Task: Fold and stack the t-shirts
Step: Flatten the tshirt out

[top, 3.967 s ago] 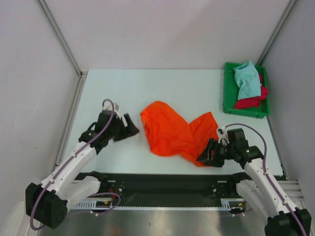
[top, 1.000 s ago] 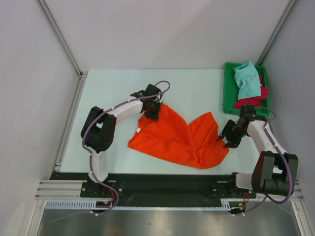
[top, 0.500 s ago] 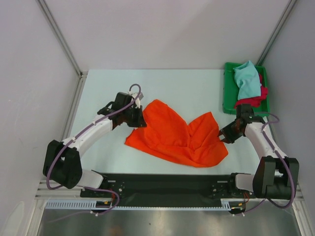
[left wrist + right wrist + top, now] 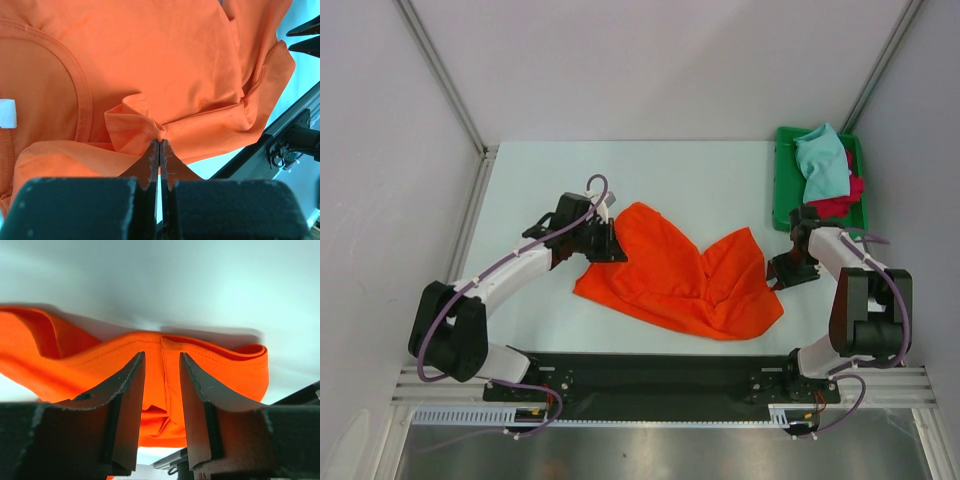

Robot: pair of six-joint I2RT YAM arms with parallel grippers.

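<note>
Two grippers of mine are working on the one orange t-shirt [image 4: 670, 270]. My left gripper [image 4: 159, 145] is clamping its fingers tight together on a puckered fold of that shirt, just beside the curved neckline seam, and the cloth is bunching up into a small ridge right at the tips. A white label [image 4: 6, 113] is showing inside the collar off to one side. My right gripper [image 4: 161, 356] is standing with its jaws apart, straddling the stitched hem at the shirt's right edge; a gap is showing on each side of the seam, so I am not yet squeezing it. From above, the shirt is lying crumpled and half spread in the middle of the table [image 4: 700, 180], between my two arms. Well apart from it, at the far right corner, the teal t-shirt [image 4: 820, 165] is lying on top of the red t-shirt [image 4: 835, 207] inside the green tray [image 4: 780, 200].
</note>
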